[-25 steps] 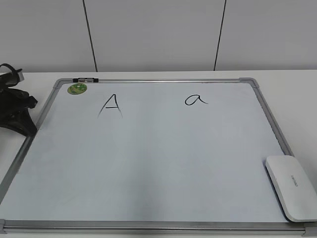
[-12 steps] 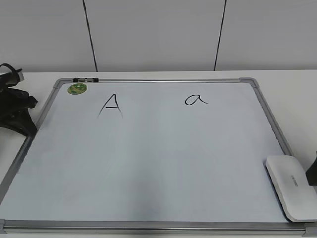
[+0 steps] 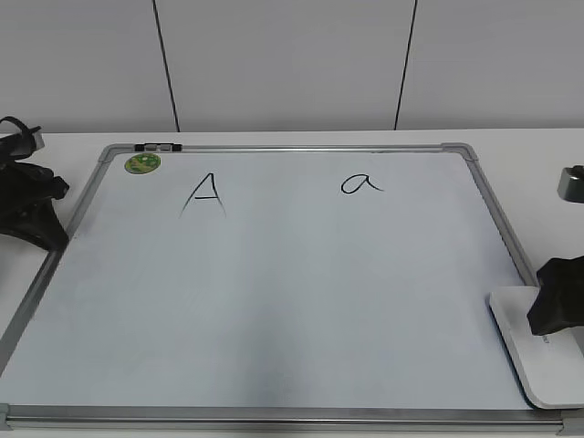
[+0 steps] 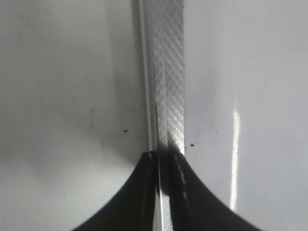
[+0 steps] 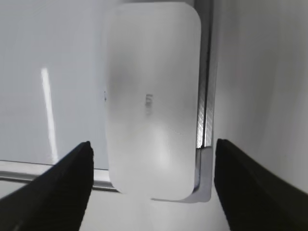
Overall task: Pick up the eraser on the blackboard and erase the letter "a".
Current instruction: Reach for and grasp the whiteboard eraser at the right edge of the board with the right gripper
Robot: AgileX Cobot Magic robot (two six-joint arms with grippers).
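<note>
Approaching for the pick: right gripper (image 5: pixel 151 185) hangs over the flat white plastic eraser (image 5: pixel 151 96), fingers spread wide on either side, holding nothing. Eraser lies at the near right corner of the big white silver-framed blackboard (image 3: pixel 274 310), overlapping the frame rail. Next, I judge: lower, close across its width, clear the rail. Open board runs to the small cursive letter "a" (image 3: pixel 361 184). Left gripper (image 4: pixel 166 192) sits parked on the left frame, seemingly closed and empty

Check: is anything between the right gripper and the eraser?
Nothing visible. The right gripper hangs open over the eraser, one finger on each side, at the board's near right corner.
</note>
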